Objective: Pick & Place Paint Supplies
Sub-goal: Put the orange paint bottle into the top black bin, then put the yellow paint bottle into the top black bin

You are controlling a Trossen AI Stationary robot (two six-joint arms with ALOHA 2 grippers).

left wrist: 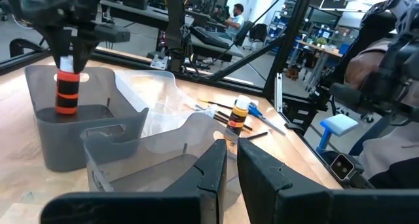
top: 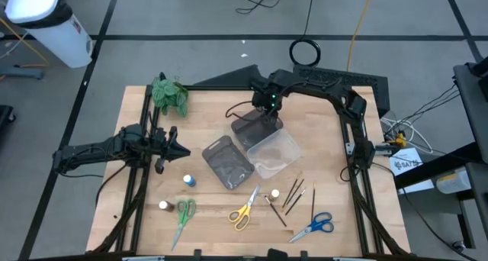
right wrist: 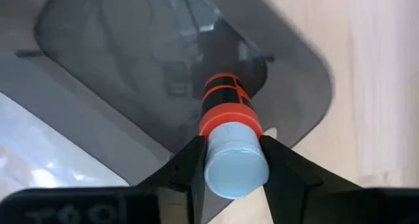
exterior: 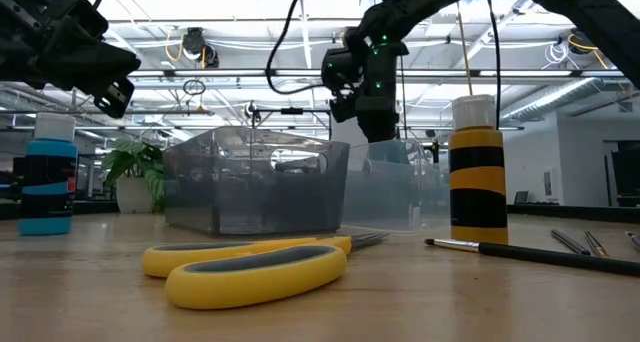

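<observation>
My right gripper [top: 267, 114] points down over the far grey tray [top: 245, 131] and is shut on a small paint bottle [left wrist: 65, 92] with orange and black bands and a pale cap. My left gripper [left wrist: 232, 175] waits shut and level near the table's left side, touching nothing. On the near part of the table stand a white-capped blue bottle [top: 188, 181], a second small bottle [top: 162, 206] and a yellow-and-black bottle [top: 275, 193]. Green scissors [top: 183, 215], yellow scissors [top: 245, 209], blue scissors [top: 316, 225] and thin brushes [top: 293, 194] lie flat beside them. My right gripper pinches the bottle's pale cap [right wrist: 236, 170] between its two fingers, one on either side. The fingers come from above, pointing down. The bottle hangs upright below them, its lower end [left wrist: 63, 109] between the grey tray's walls; whether it touches the tray's floor I cannot tell.
A second grey tray [top: 227, 163] and a clear tray [top: 276, 153] stand side by side in the table's middle, just near of the far tray. A green leafy plant [top: 168, 93] stands at the far left corner. People and benches show in the room beyond.
</observation>
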